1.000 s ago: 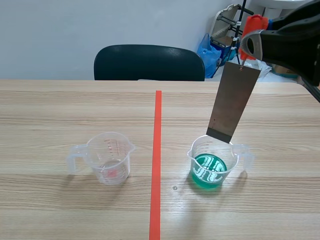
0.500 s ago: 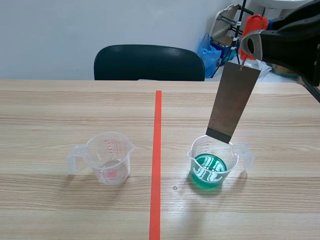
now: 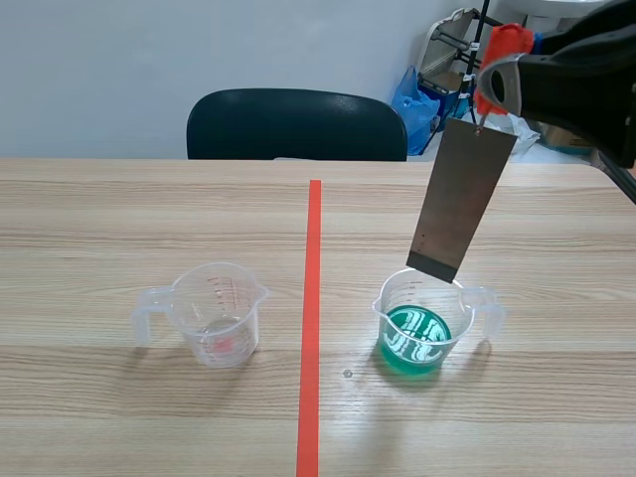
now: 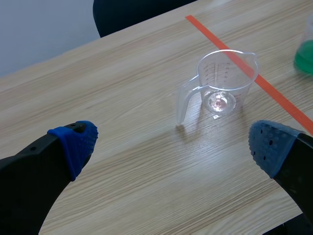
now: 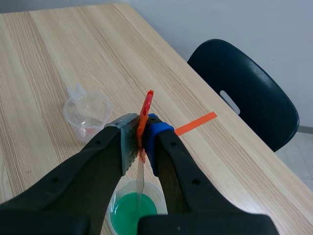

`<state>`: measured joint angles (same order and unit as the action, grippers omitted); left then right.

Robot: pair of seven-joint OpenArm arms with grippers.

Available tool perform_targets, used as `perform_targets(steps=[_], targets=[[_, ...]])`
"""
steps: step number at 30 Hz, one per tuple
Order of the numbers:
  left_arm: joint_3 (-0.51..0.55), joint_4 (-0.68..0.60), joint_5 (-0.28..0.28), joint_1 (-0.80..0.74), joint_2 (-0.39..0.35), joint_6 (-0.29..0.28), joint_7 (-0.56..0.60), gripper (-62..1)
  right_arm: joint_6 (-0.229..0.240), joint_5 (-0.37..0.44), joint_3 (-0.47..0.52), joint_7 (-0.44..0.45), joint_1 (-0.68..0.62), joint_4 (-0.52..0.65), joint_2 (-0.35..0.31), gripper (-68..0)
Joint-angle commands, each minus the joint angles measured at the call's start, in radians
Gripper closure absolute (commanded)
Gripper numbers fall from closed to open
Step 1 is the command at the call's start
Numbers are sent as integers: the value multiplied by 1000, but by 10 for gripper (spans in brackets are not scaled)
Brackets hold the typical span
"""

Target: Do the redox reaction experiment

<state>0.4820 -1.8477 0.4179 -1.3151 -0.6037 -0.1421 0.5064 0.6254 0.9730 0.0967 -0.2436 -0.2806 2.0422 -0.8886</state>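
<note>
A clear beaker of green liquid (image 3: 422,323) stands right of the tape line. A grey metal plate (image 3: 459,199) hangs tilted above it, its lower edge just over the beaker's far rim. The plate dangles from an orange-red clip (image 3: 502,50), and my raised right gripper (image 3: 497,84) is shut on that clip. In the right wrist view the clip (image 5: 145,105) sits between the pads, the plate (image 5: 140,178) hangs edge-on, and the green beaker (image 5: 134,210) lies below. An empty clear beaker (image 3: 214,313) stands left of the line. My left gripper (image 4: 171,147) is open, short of the empty beaker (image 4: 225,81).
A black chair (image 3: 296,124) stands behind the table's far edge. Blue bags and a rack (image 3: 427,94) are at the back right. Bare wooden table surrounds both beakers.
The plate and clip have risen very slightly with the right gripper. Nothing else has moved.
</note>
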Motion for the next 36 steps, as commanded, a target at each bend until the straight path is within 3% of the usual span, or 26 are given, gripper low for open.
perform_targets(steps=[1, 36], targets=[[-5, -10, 8, -2, 8, -2, 18, -623, -3, 11, 7, 19, 11, 11, -3, -6], [-5, -10, 8, -2, 8, -2, -6, -623, -3, 11, 7, 15, 11, 11, -3, -6]])
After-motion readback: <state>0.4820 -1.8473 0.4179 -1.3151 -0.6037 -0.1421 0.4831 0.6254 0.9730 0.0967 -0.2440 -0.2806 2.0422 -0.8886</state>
